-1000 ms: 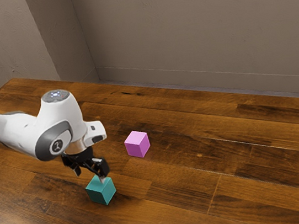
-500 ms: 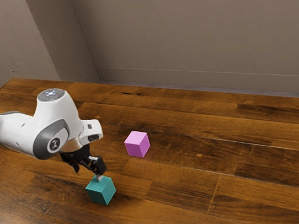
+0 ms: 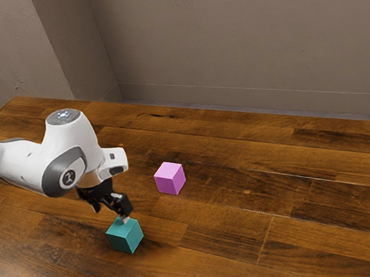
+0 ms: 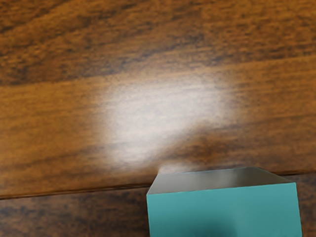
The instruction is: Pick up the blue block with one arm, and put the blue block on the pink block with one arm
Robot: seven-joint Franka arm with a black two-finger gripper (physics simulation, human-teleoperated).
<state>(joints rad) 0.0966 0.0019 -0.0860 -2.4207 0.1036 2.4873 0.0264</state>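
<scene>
Wood table [image 3: 281,187] stretches open between blue block [image 3: 124,236] and pink block [image 3: 170,178].

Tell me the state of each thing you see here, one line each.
Blue block: flat on the table, right under the gripper, not lifted.
Pink block: flat on the table, apart from the blue block, nothing on it.
Gripper: just over the blue block's top.

So the worktop [image 3: 302,184] is dark brown wood planks with strong grain, pretty glossy, and there's a pale glare patch on it in the wrist view. Two cubes sit flat on it: the blue block [image 3: 125,236], more teal honestly, and the pink block [image 3: 170,178], further back toward the exterior view's right. They're near each other but not touching.
</scene>
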